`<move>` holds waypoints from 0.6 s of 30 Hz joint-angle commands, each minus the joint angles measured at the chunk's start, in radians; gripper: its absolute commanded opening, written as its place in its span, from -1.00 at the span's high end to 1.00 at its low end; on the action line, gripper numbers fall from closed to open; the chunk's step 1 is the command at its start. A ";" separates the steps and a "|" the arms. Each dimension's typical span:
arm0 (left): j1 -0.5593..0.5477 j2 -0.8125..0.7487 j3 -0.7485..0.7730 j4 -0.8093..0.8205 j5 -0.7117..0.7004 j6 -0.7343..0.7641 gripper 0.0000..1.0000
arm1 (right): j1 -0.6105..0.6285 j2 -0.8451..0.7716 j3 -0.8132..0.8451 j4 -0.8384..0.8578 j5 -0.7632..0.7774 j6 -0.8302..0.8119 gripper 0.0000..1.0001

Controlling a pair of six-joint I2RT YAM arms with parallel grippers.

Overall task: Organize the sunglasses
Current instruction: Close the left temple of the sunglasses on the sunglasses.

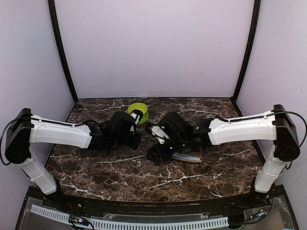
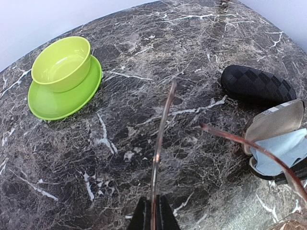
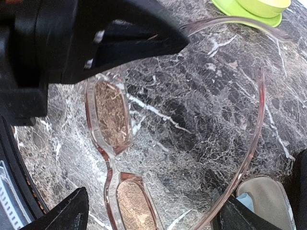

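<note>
The sunglasses (image 3: 111, 154) have a clear pinkish frame and reddish-brown lenses, and they are unfolded over the marble. My left gripper (image 2: 153, 216) is shut on one temple arm (image 2: 163, 124), which runs straight out from its fingertips. In the right wrist view that same gripper shows as a black shape (image 3: 96, 38) at the top. My right gripper (image 3: 151, 215) is open, one fingertip (image 3: 72, 213) beside the lens front and the other (image 3: 235, 218) by the far temple arm (image 3: 256, 139). In the top view both grippers (image 1: 139, 139) (image 1: 156, 154) meet at mid-table.
A green bowl (image 2: 62, 62) sits on a green plate (image 2: 48, 105) at the back. A black bumpy case (image 2: 259, 84) lies to the right. An open case (image 2: 276, 122) with a blue cloth (image 2: 283, 148) is beside the sunglasses, under the right arm (image 1: 189, 155).
</note>
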 commanded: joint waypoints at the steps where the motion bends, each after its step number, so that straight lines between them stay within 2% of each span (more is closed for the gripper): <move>1: -0.004 -0.040 -0.009 0.019 0.006 -0.013 1.00 | 0.035 0.024 0.034 -0.025 0.034 -0.036 -0.74; 11: -0.004 -0.052 -0.012 0.016 0.006 -0.033 1.00 | 0.046 0.024 -0.005 -0.015 -0.013 -0.069 -0.54; 18: -0.004 -0.048 -0.016 0.015 0.006 -0.035 1.00 | 0.056 0.021 -0.036 0.037 -0.077 -0.107 -0.48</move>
